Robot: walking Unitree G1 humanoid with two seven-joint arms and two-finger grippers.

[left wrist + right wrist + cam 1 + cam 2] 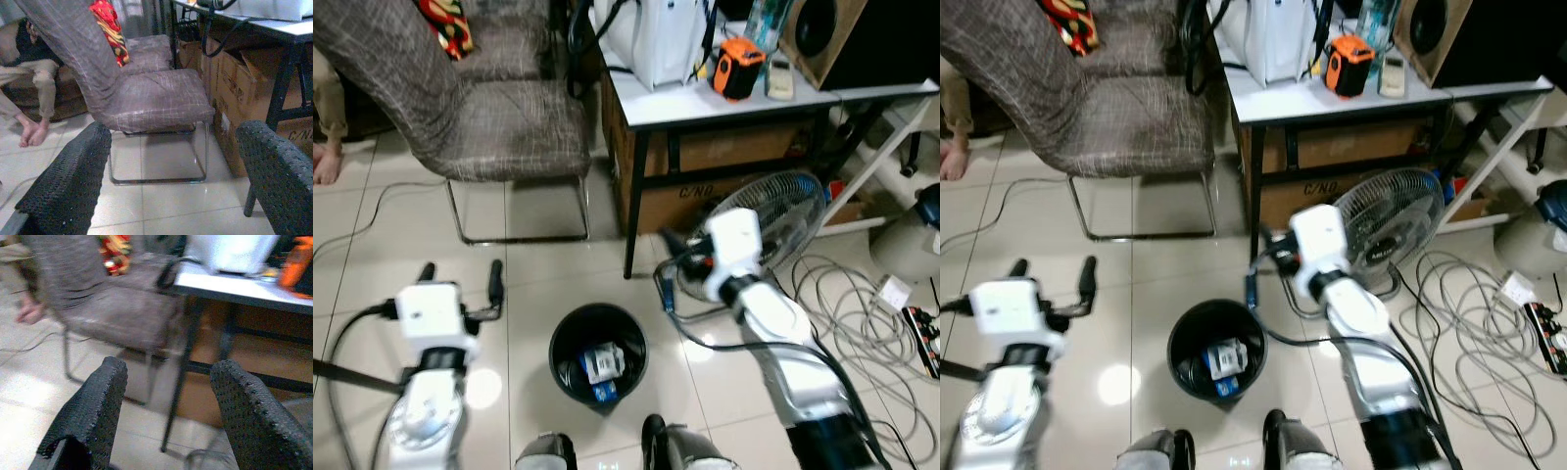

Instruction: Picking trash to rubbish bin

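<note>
Two pincers, left (460,277) and right (667,266), spread and empty beside rubbish bin (564,338) (trash (603,364) inside). Could snag floor cables (847,304) when turning.

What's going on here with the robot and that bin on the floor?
The robot stands over a black rubbish bin on the tiled floor, with some trash already lying inside. Both arms are raised in front of it: the left gripper and the right gripper are open and hold nothing. Ahead are a grey chair, a table and a floor fan. A person's foot shows at the left.
</note>
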